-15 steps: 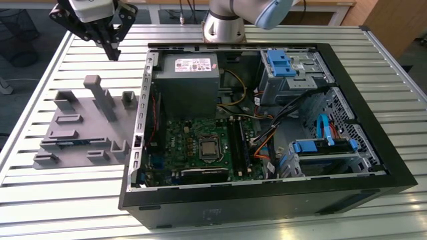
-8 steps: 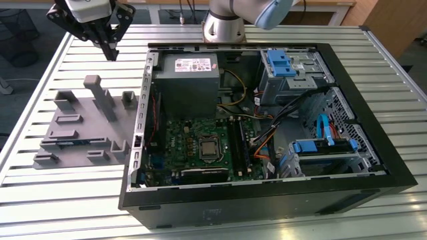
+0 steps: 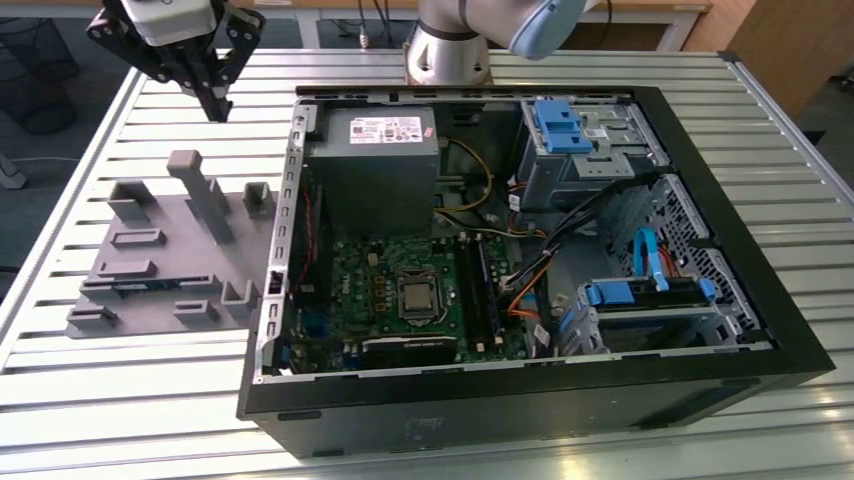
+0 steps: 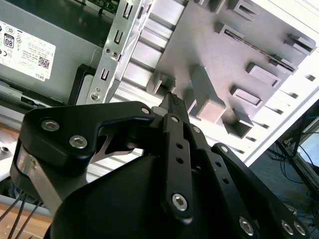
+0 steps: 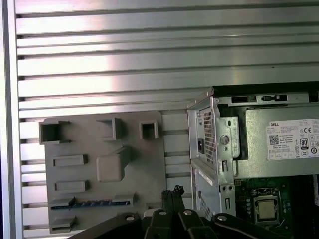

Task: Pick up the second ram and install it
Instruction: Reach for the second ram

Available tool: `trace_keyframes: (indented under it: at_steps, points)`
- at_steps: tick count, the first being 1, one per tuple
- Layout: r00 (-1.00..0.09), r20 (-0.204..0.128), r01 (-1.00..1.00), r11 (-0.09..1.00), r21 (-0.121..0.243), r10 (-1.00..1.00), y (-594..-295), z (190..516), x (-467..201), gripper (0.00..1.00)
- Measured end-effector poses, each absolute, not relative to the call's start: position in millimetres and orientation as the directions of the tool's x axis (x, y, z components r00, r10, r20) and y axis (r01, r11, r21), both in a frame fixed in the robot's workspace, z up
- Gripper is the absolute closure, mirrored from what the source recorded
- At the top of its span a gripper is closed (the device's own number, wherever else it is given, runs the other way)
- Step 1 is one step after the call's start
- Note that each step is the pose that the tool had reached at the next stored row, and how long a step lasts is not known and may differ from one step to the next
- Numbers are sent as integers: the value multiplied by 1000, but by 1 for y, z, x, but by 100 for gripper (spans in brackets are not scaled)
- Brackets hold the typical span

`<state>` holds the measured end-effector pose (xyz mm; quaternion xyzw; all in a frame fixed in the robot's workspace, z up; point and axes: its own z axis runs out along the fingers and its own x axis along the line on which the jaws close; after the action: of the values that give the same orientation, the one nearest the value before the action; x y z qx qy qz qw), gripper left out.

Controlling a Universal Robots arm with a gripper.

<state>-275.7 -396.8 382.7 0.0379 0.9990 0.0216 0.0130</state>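
Note:
The second ram is a thin blue-green stick standing on edge in a slot of the grey plastic tray. In the exterior view the ram lies low on the tray, to the left of the open computer case. My gripper hangs above the tray's far end, well clear of the ram, its fingers pointing down. The black fingertips are pressed together with nothing between them. In the second wrist view the gripper is above the tray's upright posts.
In the case lie the green motherboard with its silver processor, dark memory slots, a grey power supply and blue drive brackets. The case's metal wall stands next to the tray. The slatted aluminium table lies underneath.

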Motion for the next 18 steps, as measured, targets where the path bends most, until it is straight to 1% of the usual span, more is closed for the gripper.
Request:
trace_keyframes:
  at_steps: [18]
  points:
    - [-997,-24,75,996,44,76,-397,382,-287,89]
